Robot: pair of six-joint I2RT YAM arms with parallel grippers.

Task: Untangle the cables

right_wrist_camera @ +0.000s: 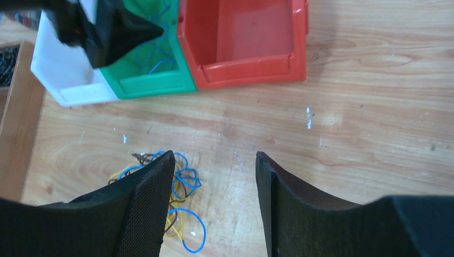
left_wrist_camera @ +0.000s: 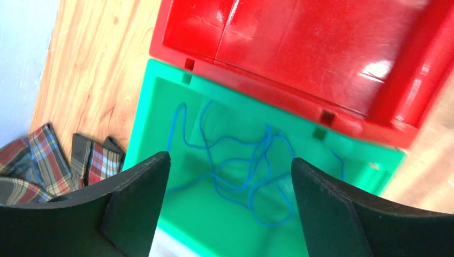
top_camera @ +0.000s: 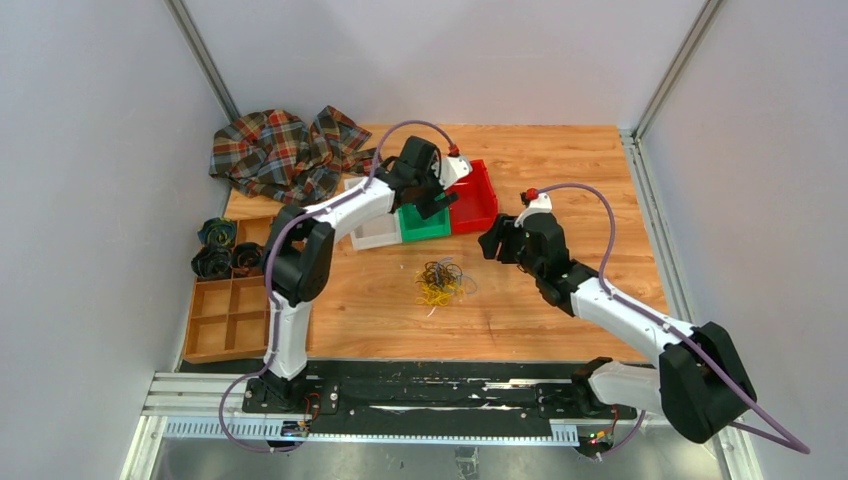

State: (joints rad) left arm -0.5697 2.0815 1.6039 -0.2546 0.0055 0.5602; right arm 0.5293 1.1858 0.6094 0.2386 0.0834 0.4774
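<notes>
The tangled cables [top_camera: 440, 283] are yellow, blue and dark brown-black, and a single blue cable [left_wrist_camera: 235, 166] shows against the bright green bin [left_wrist_camera: 155, 107], next to a glossy red bin [left_wrist_camera: 300, 48] and a white bin [right_wrist_camera: 69, 80]. The table [top_camera: 560, 170] is warm orange-brown wood with wavy grain, the tray [top_camera: 210, 300] is a plainer brown with dark green-black coils [top_camera: 215, 250], and the cloth [top_camera: 285, 150] is plaid in red, dark green, navy and yellow. The arms [top_camera: 345, 205] are white with black joints and purple hoses [top_camera: 415, 123], and the left gripper [left_wrist_camera: 230, 163] and right gripper [right_wrist_camera: 215, 158] are black.
</notes>
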